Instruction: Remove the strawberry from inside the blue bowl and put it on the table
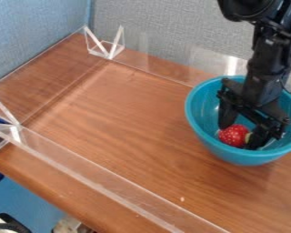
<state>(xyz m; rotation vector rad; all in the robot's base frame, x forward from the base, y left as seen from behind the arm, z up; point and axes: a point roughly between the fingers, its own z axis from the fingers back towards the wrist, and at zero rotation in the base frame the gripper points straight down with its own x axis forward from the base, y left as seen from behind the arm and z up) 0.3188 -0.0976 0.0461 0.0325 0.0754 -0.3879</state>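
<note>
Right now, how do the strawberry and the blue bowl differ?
Colour: the strawberry is bright red; the blue bowl is teal.
Size: the strawberry is tiny, while the blue bowl is wide enough to take it and the tool together.
Position: the strawberry lies inside the blue bowl, between the tool's fingers; the blue bowl sits directly on the table.
Both are at the table's right end.

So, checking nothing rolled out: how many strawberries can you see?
1. The strawberry lies inside the blue bowl, between the gripper fingers. The gripper could hide another behind it.
</note>
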